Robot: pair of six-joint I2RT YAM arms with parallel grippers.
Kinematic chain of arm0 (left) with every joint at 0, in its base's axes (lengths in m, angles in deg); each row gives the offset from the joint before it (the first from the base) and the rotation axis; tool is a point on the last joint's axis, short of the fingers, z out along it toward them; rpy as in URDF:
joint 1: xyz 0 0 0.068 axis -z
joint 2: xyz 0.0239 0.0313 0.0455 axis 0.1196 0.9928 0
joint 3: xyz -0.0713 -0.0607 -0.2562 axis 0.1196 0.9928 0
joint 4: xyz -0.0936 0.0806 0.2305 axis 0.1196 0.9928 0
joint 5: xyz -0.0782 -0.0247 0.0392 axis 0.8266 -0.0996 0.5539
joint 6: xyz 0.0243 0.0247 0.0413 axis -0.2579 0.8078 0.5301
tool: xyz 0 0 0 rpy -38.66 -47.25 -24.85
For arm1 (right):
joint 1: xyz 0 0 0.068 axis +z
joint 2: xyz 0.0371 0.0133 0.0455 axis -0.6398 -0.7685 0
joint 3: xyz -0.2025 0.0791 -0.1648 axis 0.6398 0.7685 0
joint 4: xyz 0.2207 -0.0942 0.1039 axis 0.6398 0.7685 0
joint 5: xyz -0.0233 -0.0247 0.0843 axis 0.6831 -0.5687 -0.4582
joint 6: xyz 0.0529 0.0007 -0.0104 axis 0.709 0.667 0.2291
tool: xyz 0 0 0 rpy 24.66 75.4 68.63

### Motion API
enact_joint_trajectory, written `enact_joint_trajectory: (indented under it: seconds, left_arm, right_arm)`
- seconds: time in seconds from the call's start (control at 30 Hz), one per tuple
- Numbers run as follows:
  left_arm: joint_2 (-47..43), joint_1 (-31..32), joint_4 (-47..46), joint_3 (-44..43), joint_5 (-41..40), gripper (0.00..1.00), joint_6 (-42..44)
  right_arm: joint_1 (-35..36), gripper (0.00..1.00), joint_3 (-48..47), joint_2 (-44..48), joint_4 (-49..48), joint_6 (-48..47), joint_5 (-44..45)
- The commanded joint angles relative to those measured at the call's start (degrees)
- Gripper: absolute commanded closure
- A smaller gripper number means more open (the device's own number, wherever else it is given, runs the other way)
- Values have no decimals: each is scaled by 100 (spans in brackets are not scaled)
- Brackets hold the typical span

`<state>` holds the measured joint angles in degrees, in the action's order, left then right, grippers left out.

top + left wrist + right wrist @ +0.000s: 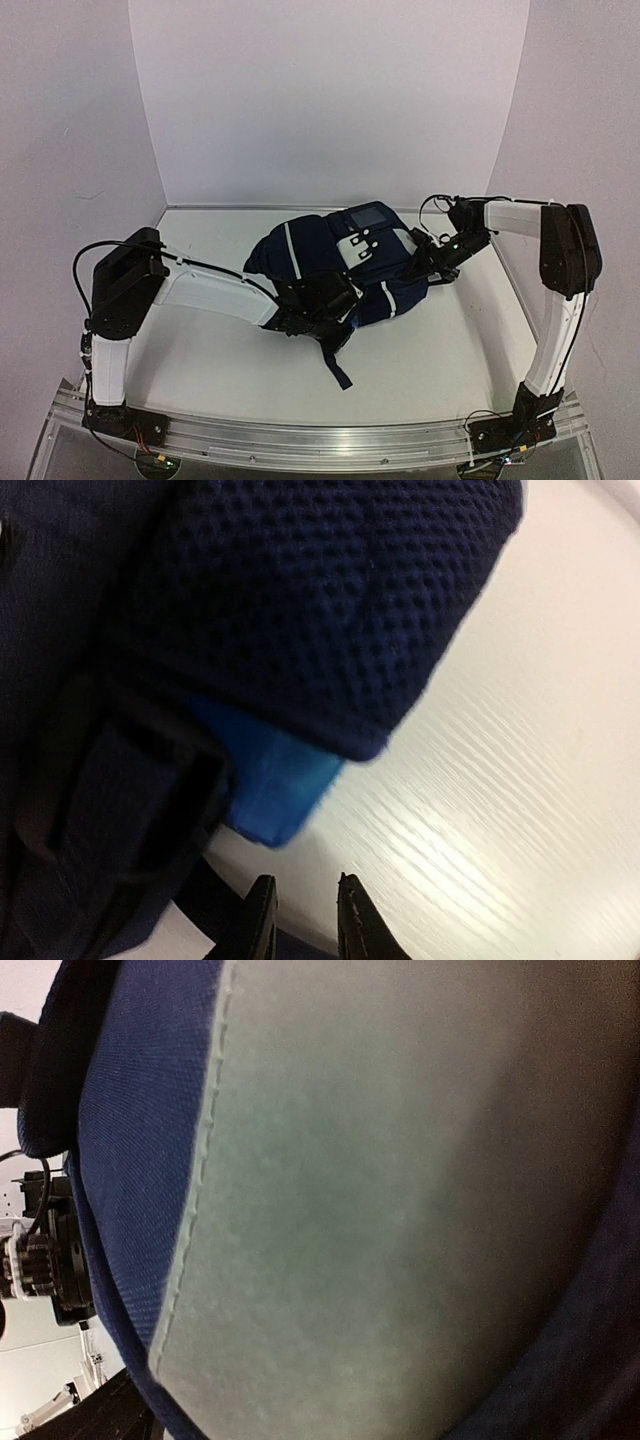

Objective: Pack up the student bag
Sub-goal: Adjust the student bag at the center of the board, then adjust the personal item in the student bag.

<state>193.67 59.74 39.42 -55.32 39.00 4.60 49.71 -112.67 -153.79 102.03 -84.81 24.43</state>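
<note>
Student bag [330, 265] lies between your grippers. Overhead view shows right gripper [435, 260] at its right side, jaws wide. Only left wrist view shows left gripper [305, 920] under its mesh, jaws narrow, grip unclear.

- The student bag [320, 262] lies on the table [430, 360], in the middle, toward the back wall.
- The left gripper [335, 298] is at the bag's near left side, and the right gripper [432, 262] is at its right side.
- A strap [338, 368] trails from the bag toward the near edge.

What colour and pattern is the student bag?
The student bag is navy blue with thin white stripes; top external view shows it best.
</note>
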Motion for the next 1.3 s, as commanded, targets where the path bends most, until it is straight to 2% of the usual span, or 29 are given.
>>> enact_joint_trajectory:
  seconds: [0.0,0.17,0.33,0.77,0.97,1.13,1.27]
  left_arm:
    - [261,74,-255,-454,-1122,80,762]
    - [499,215,-105,-778,-1314,81,1268]
    - [286,217,-96,-565,-1406,82,1332]
    - [700,206,-1233,-1046,-1094,85,2782]
    - [869,195,-1573,-1405,-882,85,3147]
    - [734,191,-1479,-1445,-939,85,2734]
    - [27,191,-612,-979,-904,75,1687]
  right_arm:
    - [115,2,181,-124,-102,215,152]
    - [146,2,200,-160,-163,303,225]
    - [220,2,220,-155,-191,399,164]
    - [399,2,343,-156,-219,517,52]
    - [496,2,338,-181,-231,577,-22]
    - [500,2,303,-111,-202,586,1]
    - [314,2,186,148,-107,512,124]
